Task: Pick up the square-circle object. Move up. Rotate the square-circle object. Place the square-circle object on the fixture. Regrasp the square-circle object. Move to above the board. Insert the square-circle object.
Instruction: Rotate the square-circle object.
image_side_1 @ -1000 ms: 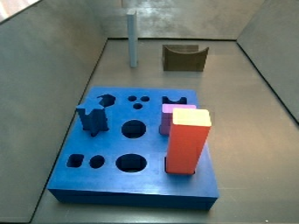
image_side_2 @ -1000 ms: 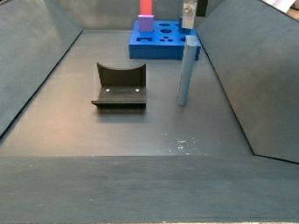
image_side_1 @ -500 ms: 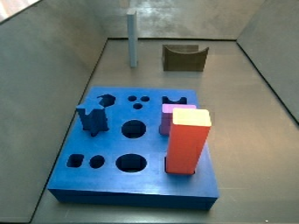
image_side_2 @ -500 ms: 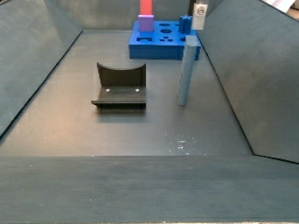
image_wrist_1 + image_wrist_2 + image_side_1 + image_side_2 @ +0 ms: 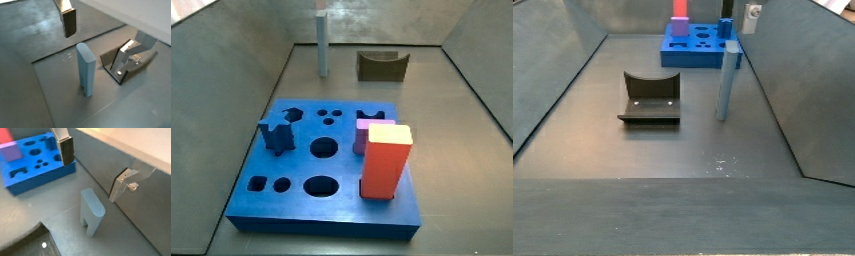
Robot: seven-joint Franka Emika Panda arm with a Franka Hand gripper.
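The square-circle object [image 5: 85, 70] is a pale grey-blue peg. It stands upright on the grey floor, near the wall, in both wrist views [image 5: 92, 218] and both side views [image 5: 322, 45] [image 5: 724, 85]. My gripper [image 5: 95, 52] is open and empty, above the peg, with a finger on each side of its top; it also shows in a wrist view [image 5: 91, 178]. One finger [image 5: 752, 12] shows at the upper edge of a side view. The fixture [image 5: 381, 66] [image 5: 649, 97] stands beside the peg. The board [image 5: 305, 165] [image 5: 698, 48] [image 5: 30, 165] lies further off.
A tall red-orange block [image 5: 385, 160] and a dark blue notched peg [image 5: 275, 135] stand in the board. Grey walls enclose the floor on all sides; the peg is close to one wall.
The finger at the upper edge of a side view has shifted slightly sideways. The peg, fixture and board have not moved.
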